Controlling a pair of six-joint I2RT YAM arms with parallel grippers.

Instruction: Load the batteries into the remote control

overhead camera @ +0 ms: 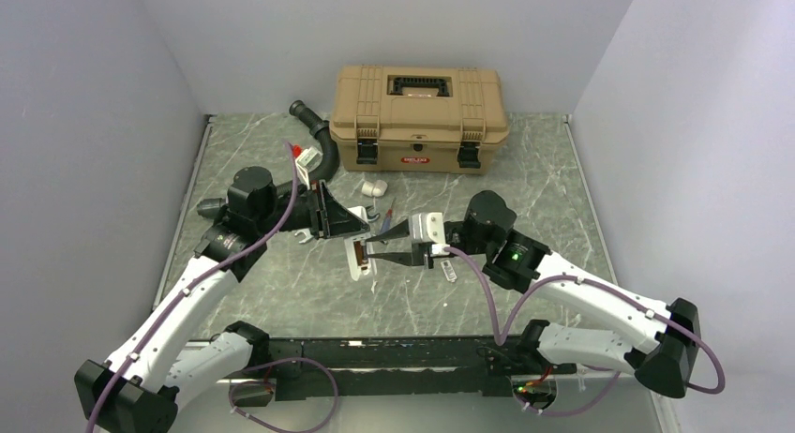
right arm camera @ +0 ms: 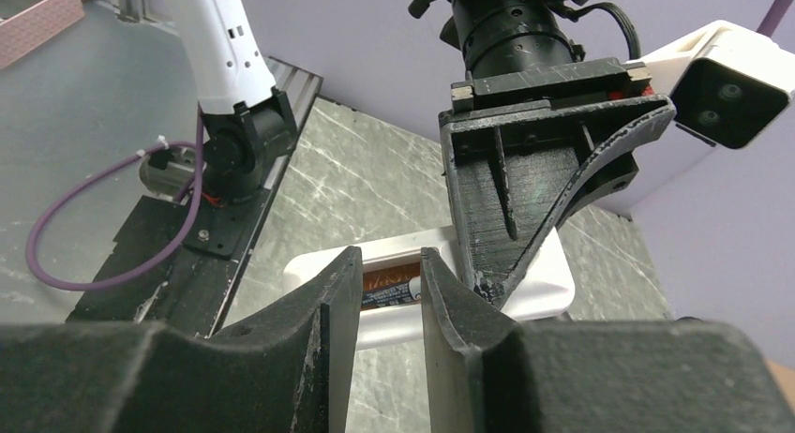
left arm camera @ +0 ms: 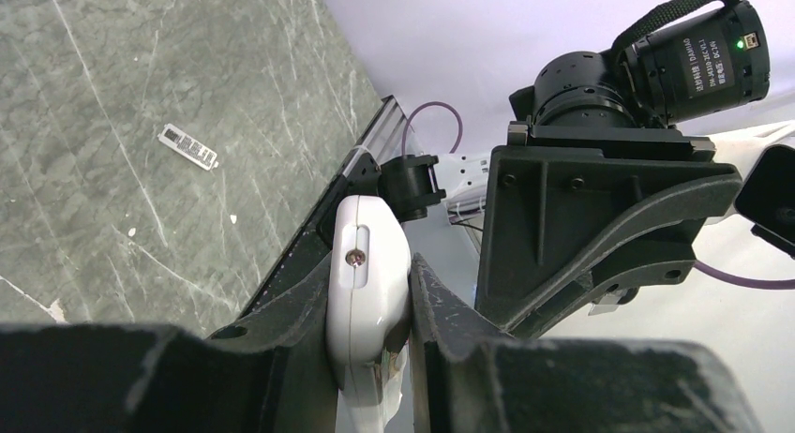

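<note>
The left gripper (left arm camera: 372, 264) is clenched on the remote (left arm camera: 364, 302) and holds it up above the table (overhead camera: 309, 302). The right gripper (right arm camera: 391, 264) has its fingers a little apart at the remote's open back. A battery (right arm camera: 389, 288) shows between them. They do not squeeze it. Farther back sits a tan box (overhead camera: 419, 105).

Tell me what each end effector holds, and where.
Left end effector: the remote control, pinched across its sides. Right end effector: straddles a battery; not gripping it.
</note>
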